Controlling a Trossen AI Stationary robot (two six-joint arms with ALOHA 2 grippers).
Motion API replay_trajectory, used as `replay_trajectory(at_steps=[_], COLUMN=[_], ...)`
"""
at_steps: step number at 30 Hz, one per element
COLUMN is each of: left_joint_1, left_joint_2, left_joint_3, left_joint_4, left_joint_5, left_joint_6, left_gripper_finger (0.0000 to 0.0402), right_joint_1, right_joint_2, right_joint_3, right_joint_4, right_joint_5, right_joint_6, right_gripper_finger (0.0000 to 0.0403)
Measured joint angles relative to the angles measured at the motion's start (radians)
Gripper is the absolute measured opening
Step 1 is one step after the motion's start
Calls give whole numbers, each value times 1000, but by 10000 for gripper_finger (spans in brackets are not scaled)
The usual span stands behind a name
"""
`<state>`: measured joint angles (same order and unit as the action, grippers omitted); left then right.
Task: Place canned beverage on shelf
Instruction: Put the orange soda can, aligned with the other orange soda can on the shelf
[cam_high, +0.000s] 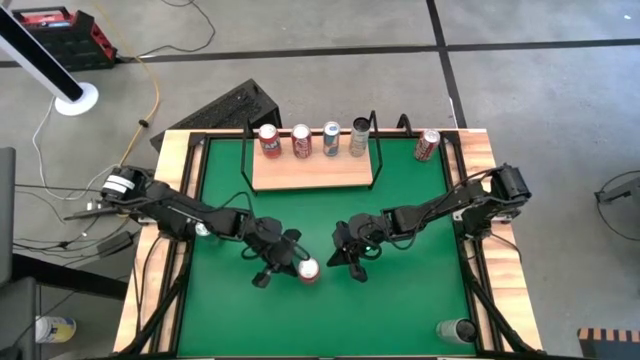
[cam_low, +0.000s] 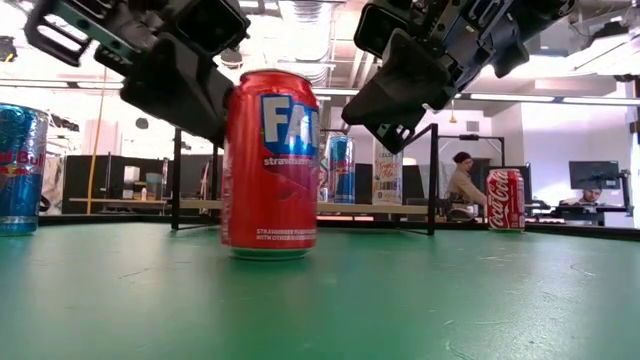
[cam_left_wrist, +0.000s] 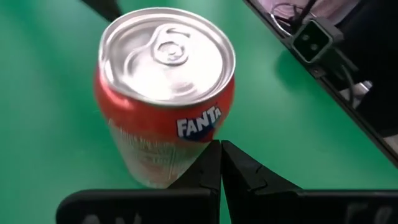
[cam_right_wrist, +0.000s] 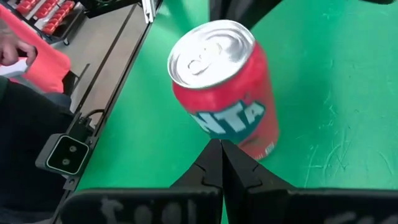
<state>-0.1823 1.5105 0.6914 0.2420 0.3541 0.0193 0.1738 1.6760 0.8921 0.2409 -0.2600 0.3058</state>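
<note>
A red Fanta can (cam_high: 308, 270) (cam_low: 270, 160) stands upright on its base on the green table top, in front of the shelf (cam_high: 312, 172). The shelf is a light-wood board with a black rod frame, and several cans stand in a row along its far edge. My left gripper (cam_high: 292, 262) (cam_left_wrist: 221, 149) is shut, its fingertips right at the can's left side. My right gripper (cam_high: 338, 257) (cam_right_wrist: 221, 148) is shut too. It hangs a little to the can's right, pointing at it, and the low view shows a gap between them. My left gripper's shut fingertips (cam_left_wrist: 211, 163) stand against the upper side wall of the Fanta can (cam_left_wrist: 180, 155), coming slanting down from the table's left. Whether they touch it, I cannot tell. The can stands upright on the table.
A red cola can (cam_high: 427, 145) stands on the green top right of the shelf. Another can (cam_high: 455, 330) sits at the near right corner, and a blue can (cam_low: 20, 170) shows at the low view's left. Wooden rails (cam_high: 170, 200) edge the table.
</note>
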Motion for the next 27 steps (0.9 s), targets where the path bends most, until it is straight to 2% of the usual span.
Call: replay_trajectory(at_steps=[13,17,23,27], left_joint_1=[72,75,56,33], left_joint_2=[0,-1,-1,8], left_joint_3=[0,0,0,0], left_joint_4=[-22,-55,-42,-1], left_joint_5=[-25,17,192,111], left_joint_6=[20,-39,-30,1], left_gripper_finger=[0,0,0,0], right_joint_1=[-21,-20,-2,-2], right_joint_2=[-2,-12,-11,-11], right_joint_3=[0,1,0,0], right_joint_4=[-56,-103,-113,-113], right_joint_5=[-1,-30,-56,-56], right_joint_6=[9,43,45,45], right_gripper_finger=[19,20,20,20])
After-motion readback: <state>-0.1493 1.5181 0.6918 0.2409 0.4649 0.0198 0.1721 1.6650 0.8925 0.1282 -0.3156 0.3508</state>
